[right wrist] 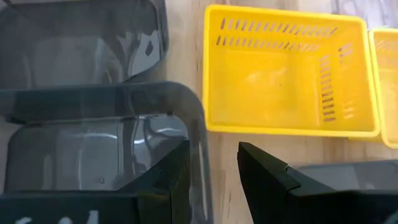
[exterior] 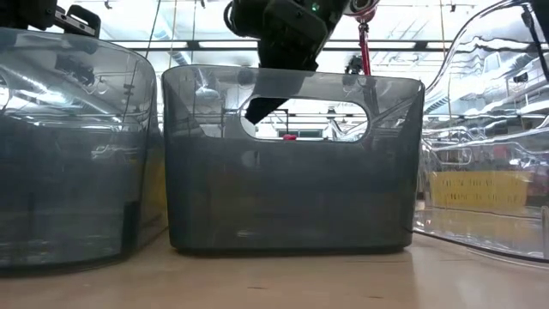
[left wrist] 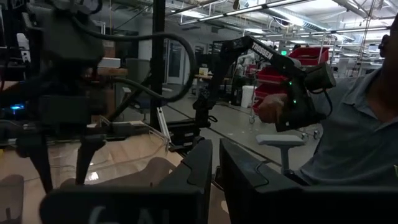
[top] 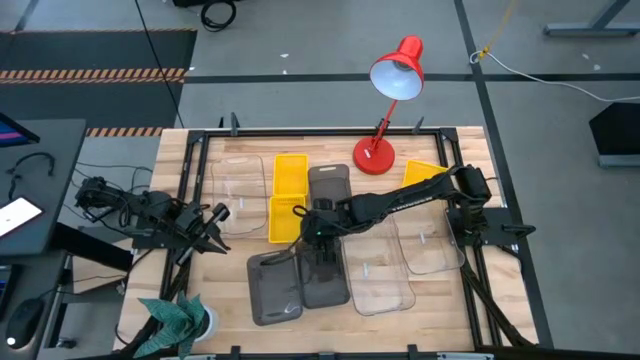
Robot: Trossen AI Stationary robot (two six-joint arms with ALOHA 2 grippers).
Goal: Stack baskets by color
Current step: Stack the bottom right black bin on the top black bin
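Three dark-grey baskets lie on the table: one in the middle (top: 325, 272), one at the near left (top: 272, 290), one farther back (top: 328, 185). Two yellow baskets (top: 288, 195) lie end to end left of them, and a third (top: 424, 172) shows under my right arm. Clear baskets rest at the far left (top: 240, 180) and right of the middle (top: 378, 270). My right gripper (right wrist: 212, 149) is open and slants down over the far end of the middle grey basket (right wrist: 93, 155), one finger on each side of that wall (right wrist: 200, 134). My left gripper (top: 218, 213) waits at the table's left, shut on nothing.
A red desk lamp (top: 385, 100) stands at the far edge. A green plant (top: 175, 318) sits at the near left corner. Another clear basket (top: 432, 245) lies near my right arm's base. A person (left wrist: 360, 118) shows beyond the table.
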